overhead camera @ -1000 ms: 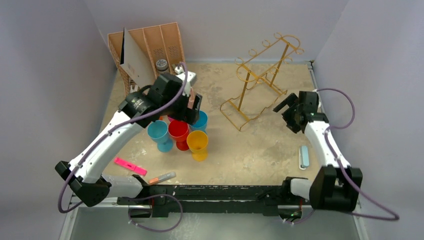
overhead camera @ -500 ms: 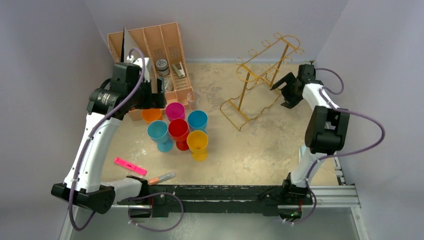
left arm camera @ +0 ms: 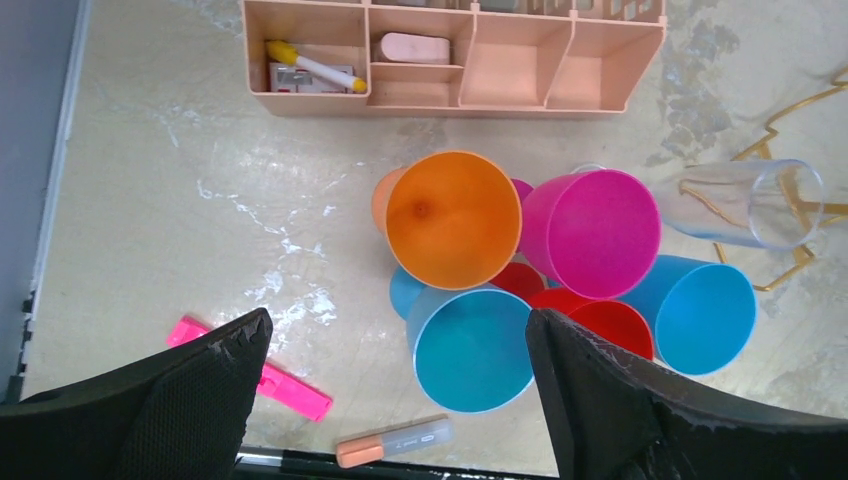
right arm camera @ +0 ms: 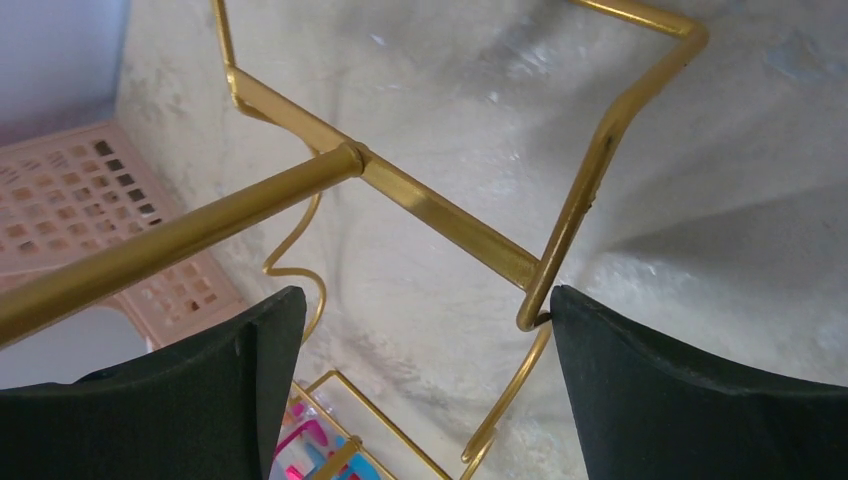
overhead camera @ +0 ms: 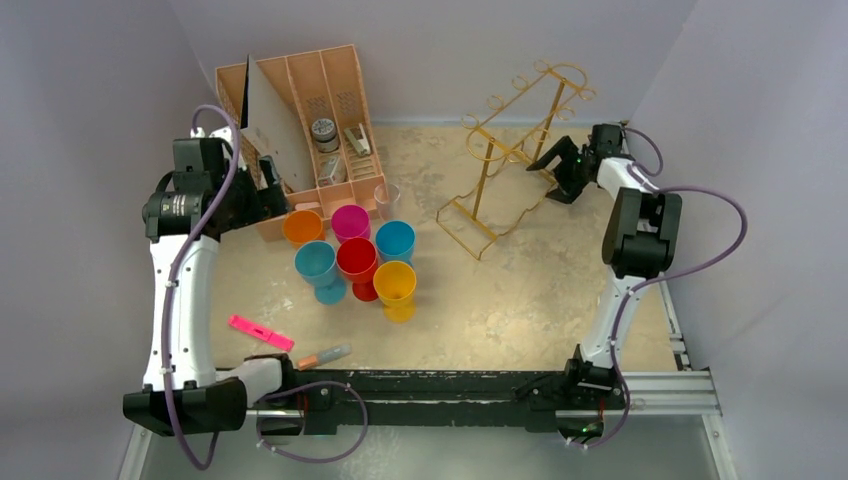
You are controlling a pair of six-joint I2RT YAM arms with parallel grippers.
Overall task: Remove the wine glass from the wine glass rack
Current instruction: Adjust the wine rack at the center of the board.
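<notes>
The gold wire wine glass rack (overhead camera: 505, 150) stands at the back right. It fills the right wrist view (right arm camera: 440, 215). I see no glass hanging on its arms. A clear glass (overhead camera: 386, 197) stands on the table by the tan organiser; it also shows in the left wrist view (left arm camera: 745, 203). My right gripper (overhead camera: 556, 168) is open at the rack's right side, with its wire bars between the jaws (right arm camera: 425, 390). One of its fingers (right arm camera: 690, 400) touches a wire loop. My left gripper (overhead camera: 266, 196) is open and empty, high above the coloured cups (left arm camera: 395, 390).
The tan slotted organiser (overhead camera: 300, 100) stands at the back left. Several coloured cups (overhead camera: 357, 255) cluster in the middle: orange (left arm camera: 450, 220), magenta (left arm camera: 595, 230), blue (left arm camera: 475, 350). A pink clip (overhead camera: 260, 332) and an orange-capped marker (overhead camera: 323, 355) lie near the front. Walls enclose the table.
My left arm swung back and left, from over the cups to beside the organiser. My right arm reached back and down against the rack, which shifted slightly left.
</notes>
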